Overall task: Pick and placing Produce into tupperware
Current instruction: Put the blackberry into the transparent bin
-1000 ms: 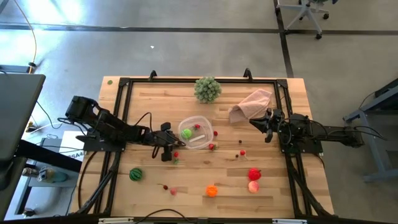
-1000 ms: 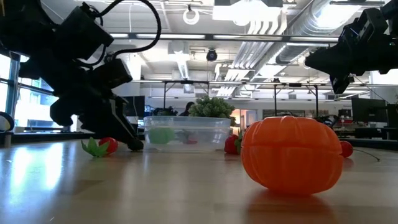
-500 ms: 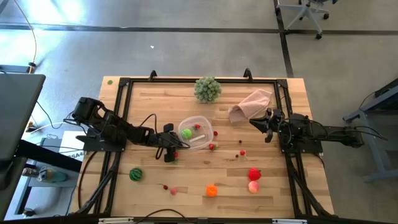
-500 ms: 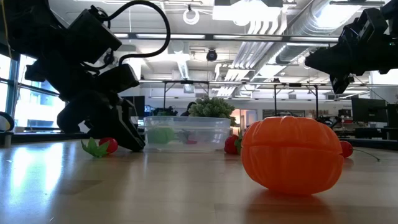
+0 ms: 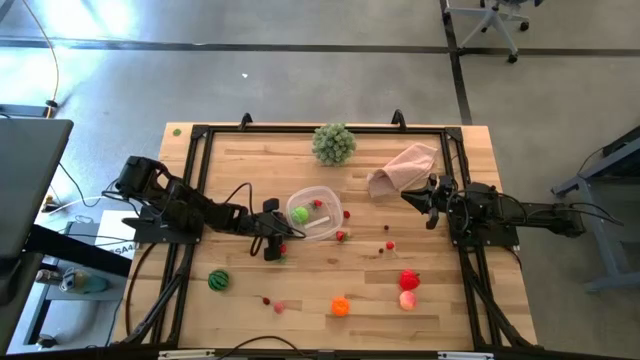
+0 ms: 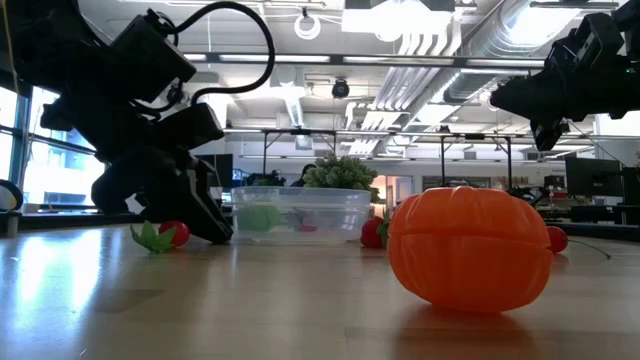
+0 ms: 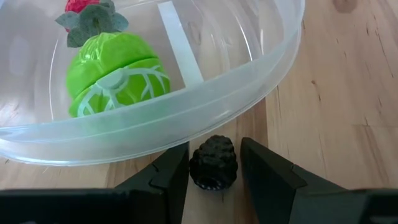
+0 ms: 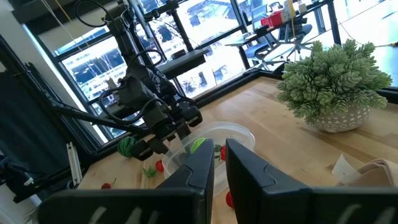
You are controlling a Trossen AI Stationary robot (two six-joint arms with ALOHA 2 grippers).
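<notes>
I am watching the left claw (image 5: 272,238) in the high view. Over the last second the left arm has been pushing forward a little toward the tub (image 5: 325,190), and for the last half second it has been sitting still. It is now parked low on the table at the tub's 8 o'clock, just beside the wall.

In the left wrist view, the left claw is standing part open around a small dark berry (image 7: 213,165). The fingers (image 7: 261,168) are standing either side of it, and the berry is resting on the wood right against the outside of the tub. I am reading that as the claw being in place and the grasp not yet made. The berry is not in the tub yet.

Inside the tub a lime (image 7: 118,78) and a small red piece (image 7: 84,7) are already lying. A strawberry (image 6: 165,235) is lying on the table just beside the left claw.

The right claw (image 5: 432,205) is waiting clenched and empty at the table's 3 o'clock, near the cloth (image 5: 405,165).

Plenty is waiting on the table toward 6 o'clock: a melon (image 5: 218,280), an orange piece (image 5: 341,307), a red piece (image 5: 408,280) and a pink one (image 5: 407,299). So I am judging the task as early.
</notes>
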